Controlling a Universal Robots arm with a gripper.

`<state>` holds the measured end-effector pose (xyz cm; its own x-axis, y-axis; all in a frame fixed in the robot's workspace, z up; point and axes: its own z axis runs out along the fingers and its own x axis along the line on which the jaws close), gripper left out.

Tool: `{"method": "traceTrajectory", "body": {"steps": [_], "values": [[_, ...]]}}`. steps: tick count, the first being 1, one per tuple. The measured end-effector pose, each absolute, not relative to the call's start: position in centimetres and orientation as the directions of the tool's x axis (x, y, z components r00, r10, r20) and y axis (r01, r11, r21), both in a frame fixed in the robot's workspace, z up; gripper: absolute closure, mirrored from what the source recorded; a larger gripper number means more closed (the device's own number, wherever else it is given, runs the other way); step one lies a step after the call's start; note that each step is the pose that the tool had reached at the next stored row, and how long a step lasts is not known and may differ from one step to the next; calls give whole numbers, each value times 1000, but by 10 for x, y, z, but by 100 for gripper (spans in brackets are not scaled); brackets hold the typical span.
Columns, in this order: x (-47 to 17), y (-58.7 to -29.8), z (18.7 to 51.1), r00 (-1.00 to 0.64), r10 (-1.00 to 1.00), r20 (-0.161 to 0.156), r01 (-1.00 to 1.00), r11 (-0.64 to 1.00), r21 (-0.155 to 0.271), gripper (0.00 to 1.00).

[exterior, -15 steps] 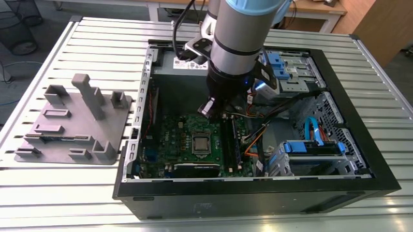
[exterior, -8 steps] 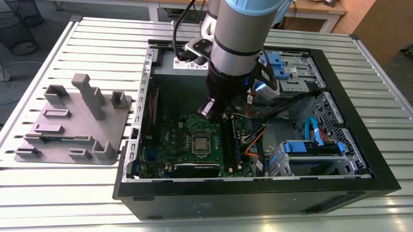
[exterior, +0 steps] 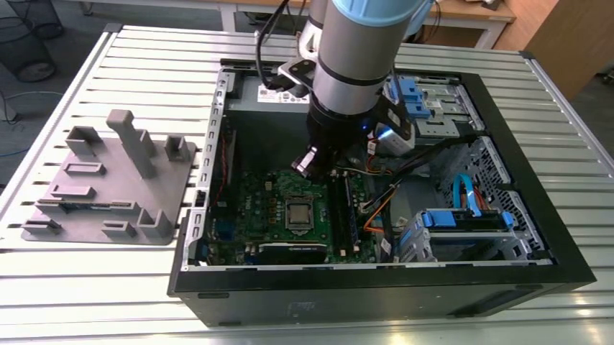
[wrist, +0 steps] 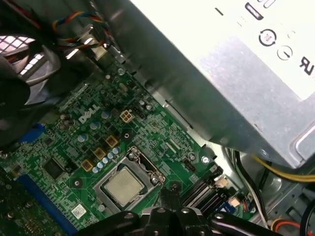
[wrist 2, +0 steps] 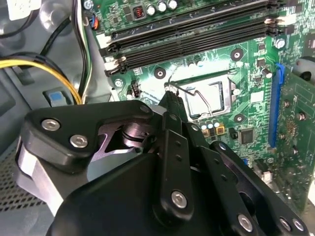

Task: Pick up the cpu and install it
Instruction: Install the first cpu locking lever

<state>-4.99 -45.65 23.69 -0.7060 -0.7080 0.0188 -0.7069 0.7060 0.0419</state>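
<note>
Inside the open case (exterior: pixel 499 108), we are hovering pinched, empty fingers (wrist: pixel 170 192) just beside the seated cpu (wrist: pixel 123 187); descending squarely matters.

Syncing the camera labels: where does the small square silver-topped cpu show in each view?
Exterior view: the small square silver-topped cpu lies in the metal socket frame, mid green motherboard, below the gripper.
First wrist view: cpu in the frame, next to the fingertips.
Second wrist view: cpu under the frame's wire lever.
Shared landmark: the black memory slots beside the socket.

Grey plastic tray (exterior: pixel 106 187) beside open computer case (exterior: pixel 384 287), slatted table (exterior: pixel 115 287).
</note>
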Motion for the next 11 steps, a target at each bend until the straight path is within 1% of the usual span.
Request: {"method": "traceTrajectory", "body": {"steps": [7,11], "values": [[-50,-457,234,-750,-661,34,-661,750,25,89],[-50,-457,234,-750,-660,35,-660,751,24,89]]}}
